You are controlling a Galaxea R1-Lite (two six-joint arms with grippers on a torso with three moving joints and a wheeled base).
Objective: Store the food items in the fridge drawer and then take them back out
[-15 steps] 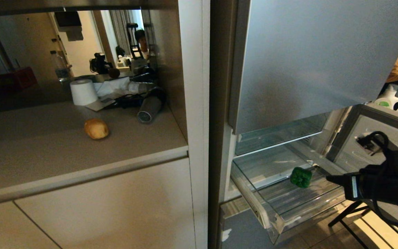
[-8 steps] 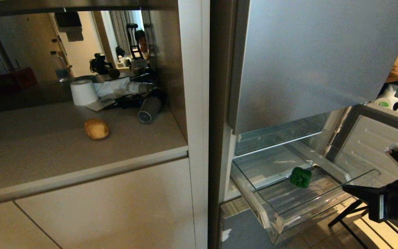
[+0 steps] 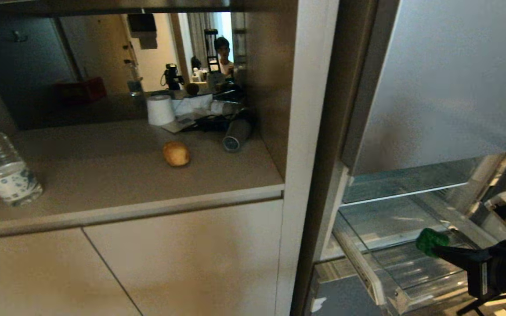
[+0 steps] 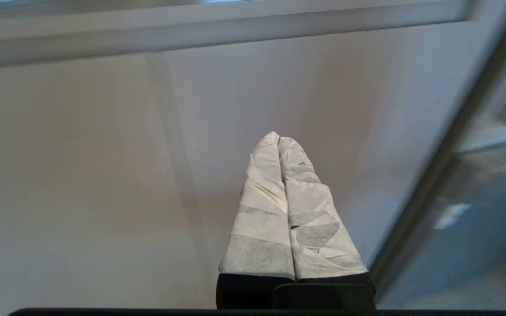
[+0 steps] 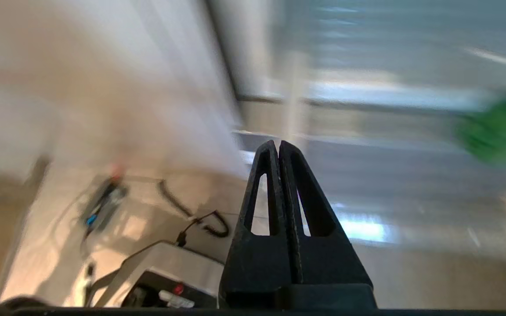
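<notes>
My right pincer [image 3: 437, 251] is closed & empty by the pepper [image 3: 431, 240] in the fridge drawer [image 3: 389, 281], left pincer [image 4: 278, 138] closed too; bottle [image 3: 2, 166] label unreadable.

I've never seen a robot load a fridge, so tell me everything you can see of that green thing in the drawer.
The green bell pepper is small, glossy and dark green. It rests on the ridged floor of the pulled-out clear plastic fridge drawer, toward its right side. The right gripper, shut and empty, partly overlaps it in the head view; whether they touch cannot be told. Its stem is not discernible.

Counter [image 3: 117, 175] bears potato [image 3: 176, 153], bottle [image 3: 5, 169]; drawer [image 3: 393, 285] holds pepper [image 3: 428, 239].
</notes>
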